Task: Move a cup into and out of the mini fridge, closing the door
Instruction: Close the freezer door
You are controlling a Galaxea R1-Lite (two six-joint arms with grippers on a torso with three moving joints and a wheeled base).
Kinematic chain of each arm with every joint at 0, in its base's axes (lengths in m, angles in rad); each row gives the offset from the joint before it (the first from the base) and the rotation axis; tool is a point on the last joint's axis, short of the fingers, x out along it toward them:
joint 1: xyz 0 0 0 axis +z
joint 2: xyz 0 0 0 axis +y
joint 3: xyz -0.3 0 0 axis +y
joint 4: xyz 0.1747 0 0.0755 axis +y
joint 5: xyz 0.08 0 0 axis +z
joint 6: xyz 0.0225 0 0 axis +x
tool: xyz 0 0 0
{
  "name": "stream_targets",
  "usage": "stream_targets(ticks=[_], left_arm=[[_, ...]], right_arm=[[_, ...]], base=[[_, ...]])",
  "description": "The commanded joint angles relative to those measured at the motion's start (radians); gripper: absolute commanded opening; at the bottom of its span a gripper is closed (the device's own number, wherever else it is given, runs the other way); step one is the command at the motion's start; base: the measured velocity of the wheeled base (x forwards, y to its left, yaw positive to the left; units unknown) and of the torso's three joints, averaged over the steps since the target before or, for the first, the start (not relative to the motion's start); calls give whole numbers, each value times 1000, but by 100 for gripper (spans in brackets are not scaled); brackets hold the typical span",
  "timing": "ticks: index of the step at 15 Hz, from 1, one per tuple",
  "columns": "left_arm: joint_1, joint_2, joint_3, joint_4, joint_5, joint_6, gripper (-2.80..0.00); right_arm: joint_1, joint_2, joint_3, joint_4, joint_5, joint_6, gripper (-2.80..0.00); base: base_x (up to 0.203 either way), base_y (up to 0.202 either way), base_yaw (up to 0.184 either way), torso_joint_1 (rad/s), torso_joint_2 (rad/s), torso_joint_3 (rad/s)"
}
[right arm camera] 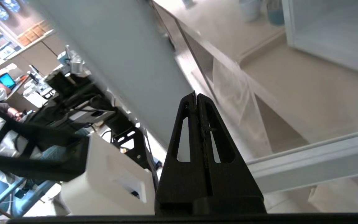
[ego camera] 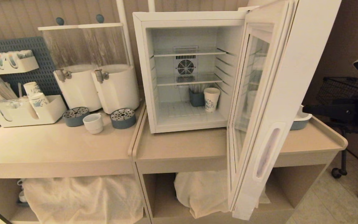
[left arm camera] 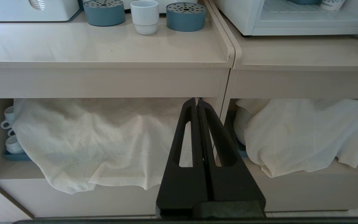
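Cup [ego camera: 93,123], small and plain white, upright on the left desk [ego camera: 42,149] between two round blue-grey perforated trays [ego camera: 75,116], at about nine o'clock from the mini fridge [ego camera: 141,71]. Fridge standing on the right desk [ego camera: 179,146], door [ego camera: 278,102] swung wide toward four o'clock, glass window edge-on. Inside, on the fridge floor, a blue-printed paper cup [ego camera: 211,99] just beside a small dark blue-grey holder [ego camera: 196,98]; wire shelves bare. Left end effector [left arm camera: 197,101] low before the desk front, fingers pressed together, nothing pinched, pointed at a white cloth [left arm camera: 82,140] draped over the lower shelf. Right end effector [right arm camera: 195,95] close against the outer face of the open door, fingers pressed together, holding nothing.
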Motion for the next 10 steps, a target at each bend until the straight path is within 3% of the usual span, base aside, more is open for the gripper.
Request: stream_targets(ticks=[1,5,10], left_arm=[[0,2,0,-1,0,-1,-280],[0,2,0,-2,0,-1,-280],[0,2,1,-2,0,-2,-280]], right_arm=[[76,27,-11,-2,-81,18,-280],[184,52,-27,-3,-216,39,-280],[242,81,-63,-6,-321,94,-280]], base=[[0,0,0,0,0,0],[0,0,0,0,0,0],[0,0,0,0,0,0]])
